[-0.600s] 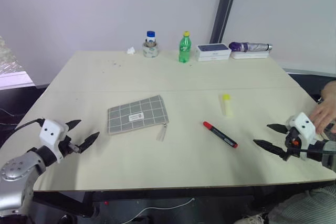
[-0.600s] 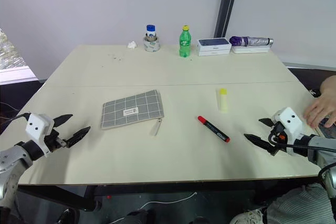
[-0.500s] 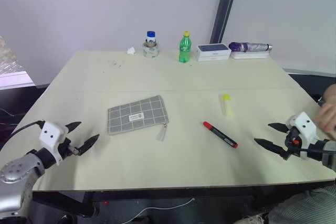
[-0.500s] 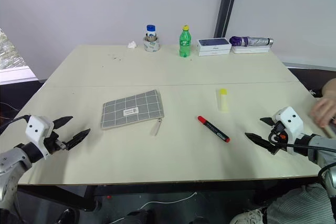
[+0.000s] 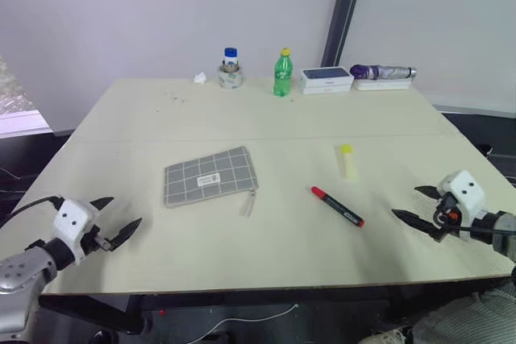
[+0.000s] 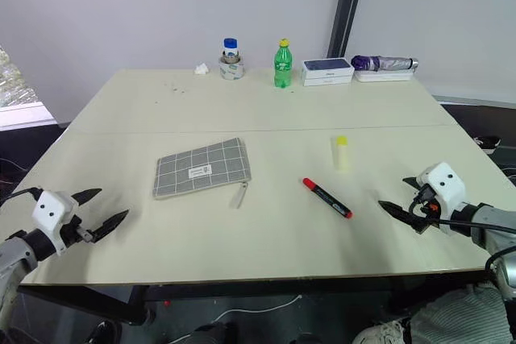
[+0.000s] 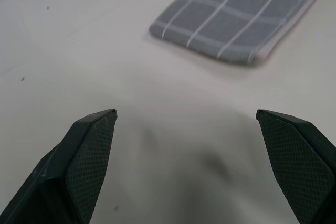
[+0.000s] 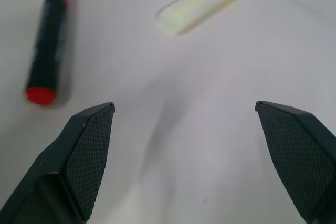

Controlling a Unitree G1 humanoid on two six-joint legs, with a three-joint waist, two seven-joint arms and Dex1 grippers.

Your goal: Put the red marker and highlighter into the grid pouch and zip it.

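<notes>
No readable writing anywhere; the white label on the grid pouch [image 5: 210, 177] is too small to read. Pale beige table [image 5: 266, 118], seam running across it, plain white wall behind with a dark vertical post. Pouch lies flat left of centre, red marker [image 5: 337, 206] right of it, highlighter [image 5: 347, 159] just beyond the marker, all apart. Left gripper [image 5: 112, 221] and right gripper [image 5: 416, 205] hover over the near corners, jaws wide, holding nothing.
</notes>
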